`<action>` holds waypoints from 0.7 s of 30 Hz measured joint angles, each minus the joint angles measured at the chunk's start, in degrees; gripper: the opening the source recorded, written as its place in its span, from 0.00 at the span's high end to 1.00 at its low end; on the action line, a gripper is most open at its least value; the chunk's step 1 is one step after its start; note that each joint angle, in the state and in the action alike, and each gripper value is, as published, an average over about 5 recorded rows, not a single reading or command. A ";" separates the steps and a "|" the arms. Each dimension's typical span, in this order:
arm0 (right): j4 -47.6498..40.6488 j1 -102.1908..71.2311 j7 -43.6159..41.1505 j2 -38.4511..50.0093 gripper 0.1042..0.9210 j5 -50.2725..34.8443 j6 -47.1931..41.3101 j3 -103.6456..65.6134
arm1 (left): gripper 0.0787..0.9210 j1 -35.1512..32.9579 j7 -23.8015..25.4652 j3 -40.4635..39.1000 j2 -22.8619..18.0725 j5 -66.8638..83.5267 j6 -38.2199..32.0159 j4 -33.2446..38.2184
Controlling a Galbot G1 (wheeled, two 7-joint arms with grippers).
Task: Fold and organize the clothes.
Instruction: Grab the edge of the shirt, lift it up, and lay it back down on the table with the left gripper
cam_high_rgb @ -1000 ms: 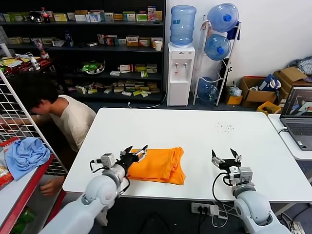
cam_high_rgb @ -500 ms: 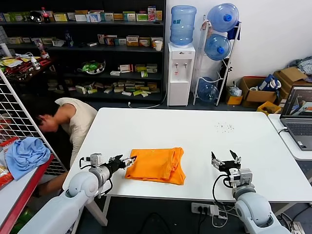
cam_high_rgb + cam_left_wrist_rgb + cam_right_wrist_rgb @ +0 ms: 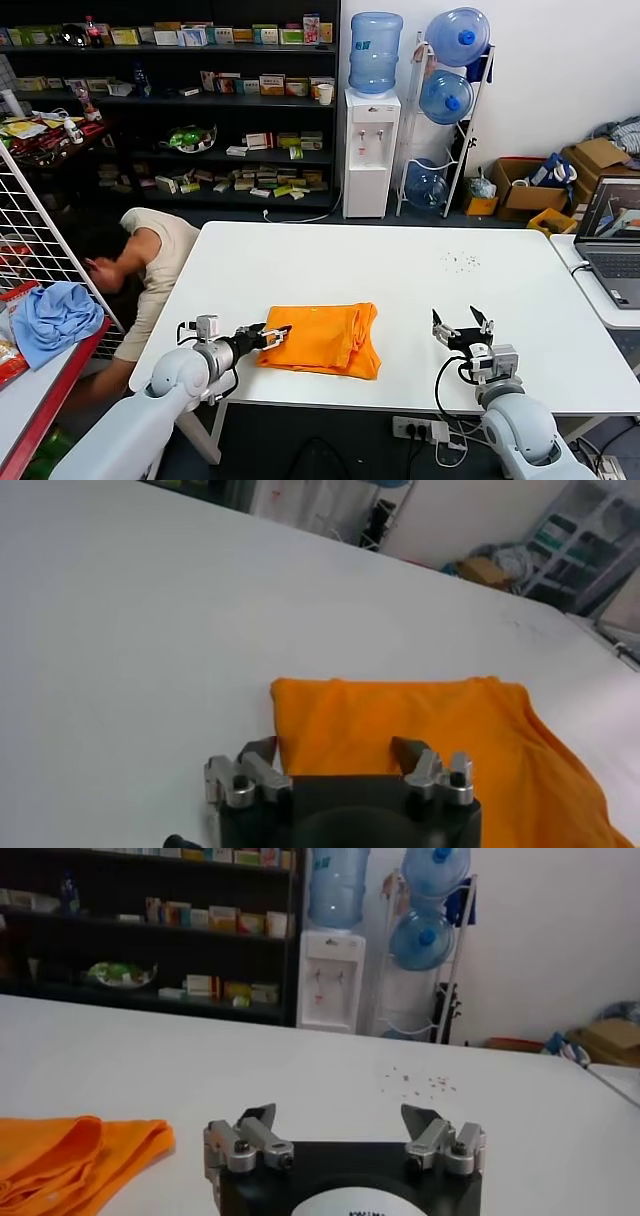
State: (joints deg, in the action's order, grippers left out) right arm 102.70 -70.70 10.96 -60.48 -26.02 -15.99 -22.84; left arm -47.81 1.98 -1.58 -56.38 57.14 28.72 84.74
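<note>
Both claws gape empty. The left gripper [image 3: 268, 331] meets the folded orange T-shirt's [image 3: 325, 339] left edge; its print is hidden. The right gripper [image 3: 461, 327] hovers well apart.

The folded bright orange T-shirt [image 3: 323, 339] is soft, matt cloth with gentle creases. Under it, the white rectangular table [image 3: 400, 270] looks smooth with a faint sheen. At nine o'clock, a crumpled light blue cloth [image 3: 52, 318] lies matt and rumpled.
</note>
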 measured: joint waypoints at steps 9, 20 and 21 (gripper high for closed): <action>-0.04 0.62 0.15 -0.20 0.12 -0.35 -0.10 0.21 | 0.52 -0.29 1.05 -0.10 -0.36 0.54 1.52 0.24; 0.44 1.02 0.68 -0.22 0.12 -0.52 -0.26 0.71 | 0.89 -1.47 -0.96 0.90 1.16 1.16 2.45 3.21; 0.51 1.11 0.71 -0.23 0.12 -0.55 -0.30 0.82 | 0.91 -1.58 -1.34 1.07 1.63 1.10 2.56 3.69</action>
State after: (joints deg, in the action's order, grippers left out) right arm 103.21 -69.60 11.67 -60.71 -26.57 -16.29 -22.02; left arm -49.40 0.64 -0.50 -54.76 58.24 31.28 88.43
